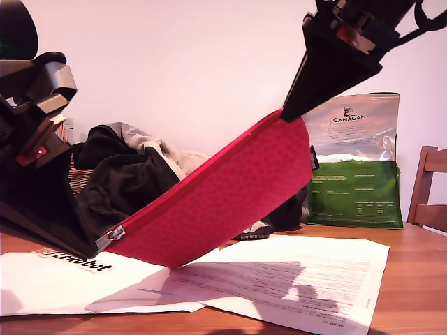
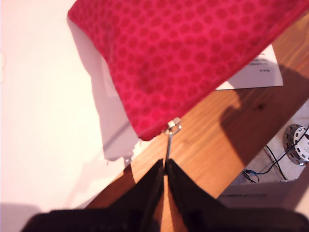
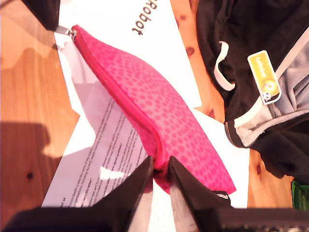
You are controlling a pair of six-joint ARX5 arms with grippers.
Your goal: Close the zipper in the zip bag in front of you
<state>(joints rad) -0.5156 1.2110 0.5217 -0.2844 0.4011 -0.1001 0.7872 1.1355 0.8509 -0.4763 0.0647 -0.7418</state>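
The pink-red spotted zip bag (image 1: pixel 223 202) (image 2: pixel 193 58) (image 3: pixel 164 116) hangs stretched and slanted above the table between my two grippers. Its zipper's silver slider (image 1: pixel 110 238) (image 2: pixel 173 126) (image 3: pixel 71 33) sits at the bag's low end, at the exterior view's left. My first gripper (image 1: pixel 94 248) (image 2: pixel 165 166) is shut on the thin pull tab hanging from that slider. My second gripper (image 1: pixel 283 117) (image 3: pixel 161 169) is shut on the bag's raised end, at the exterior view's upper right. The red zipper tape (image 3: pixel 116 89) runs as a closed line between them.
Printed paper sheets (image 1: pixel 293 279) lie on the wooden table (image 1: pixel 412 293) under the bag. Dark clothing (image 1: pixel 119 174) is piled behind. A green-and-silver Canagan bag (image 1: pixel 356 167) stands at the back, and a wooden chair (image 1: pixel 429 188) is at the exterior view's right.
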